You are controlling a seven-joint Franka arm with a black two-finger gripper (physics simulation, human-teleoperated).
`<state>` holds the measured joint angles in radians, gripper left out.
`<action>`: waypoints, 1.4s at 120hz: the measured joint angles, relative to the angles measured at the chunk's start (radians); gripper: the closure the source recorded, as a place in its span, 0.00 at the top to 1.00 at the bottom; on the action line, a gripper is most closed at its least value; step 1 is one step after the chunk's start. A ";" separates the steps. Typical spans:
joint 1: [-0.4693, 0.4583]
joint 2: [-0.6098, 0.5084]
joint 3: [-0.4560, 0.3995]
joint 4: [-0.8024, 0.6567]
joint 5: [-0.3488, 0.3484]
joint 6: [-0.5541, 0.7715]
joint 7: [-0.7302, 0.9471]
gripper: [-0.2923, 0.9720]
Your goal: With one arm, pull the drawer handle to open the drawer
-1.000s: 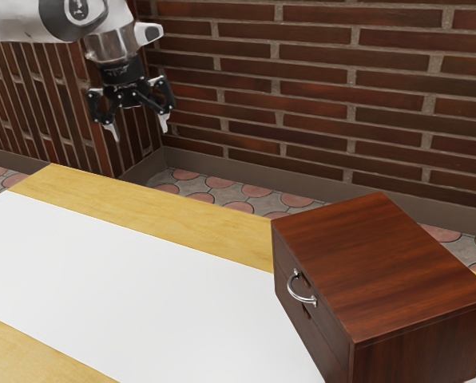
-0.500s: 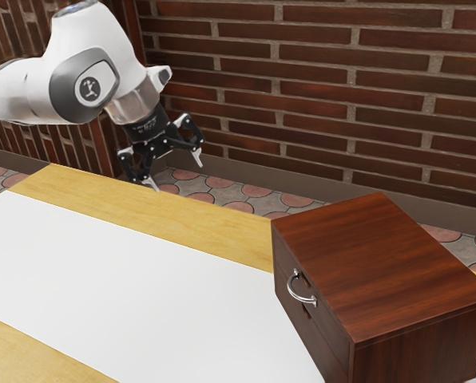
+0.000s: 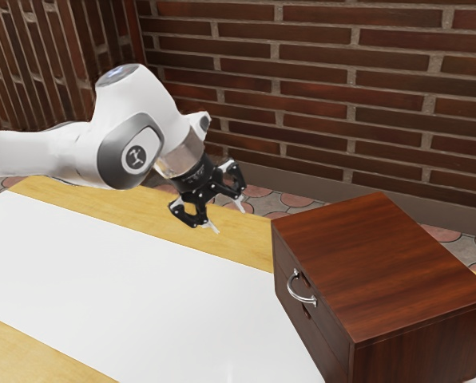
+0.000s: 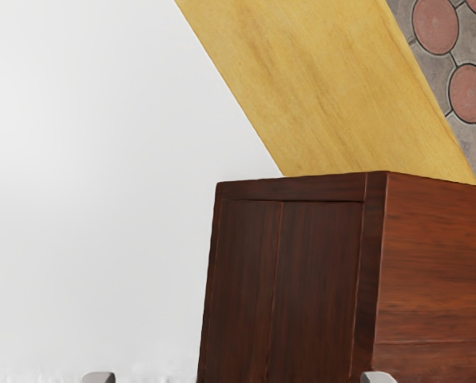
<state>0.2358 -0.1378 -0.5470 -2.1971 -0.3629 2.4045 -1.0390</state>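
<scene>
Hovering above the far wooden edge of the worktop (image 3: pixel 102 195), the black hand (image 3: pixel 228 219) hangs at the end of the white arm (image 3: pixel 78 152), which reaches in from the exterior view's left. Its two fingers are spread wide with nothing between them, and they tilt down toward the exterior view's right. A dark wooden cabinet (image 3: pixel 382 263) stands on the worktop at the exterior view's lower right, well apart from the hand. The curved metal drawer handle (image 3: pixel 299 289) sits on the cabinet's front face, which is turned toward the exterior view's left. The drawer (image 3: pixel 298 275) that carries it lies flush with the rest of that face, so it is shut. A broad white sheet (image 3: pixel 118 287) covers the middle of the worktop, and the cabinet rests partly on it. In the wrist view the cabinet (image 4: pixel 342 295) lies ahead of the hand, with the white sheet (image 4: pixel 86 199) beside it and a strip of bare wood (image 4: pixel 326 88) beyond. Two pale fingertips (image 4: pixel 98 377) stand far apart in that view. A brick wall (image 3: pixel 342 80) rises behind, above a floor of round tiles (image 3: pixel 246 195).
</scene>
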 joint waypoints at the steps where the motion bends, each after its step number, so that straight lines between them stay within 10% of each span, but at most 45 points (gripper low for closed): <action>1: 0.000 0.002 -0.002 0.000 0.000 0.003 -0.001 0.50; 124: -0.208 0.168 -0.067 -0.057 -0.062 0.219 -0.033 0.39; 168: -0.027 0.179 -0.066 -0.057 -0.064 0.246 -0.035 0.39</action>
<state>0.2089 0.0410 -0.6135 -2.2538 -0.4266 2.6510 -1.0741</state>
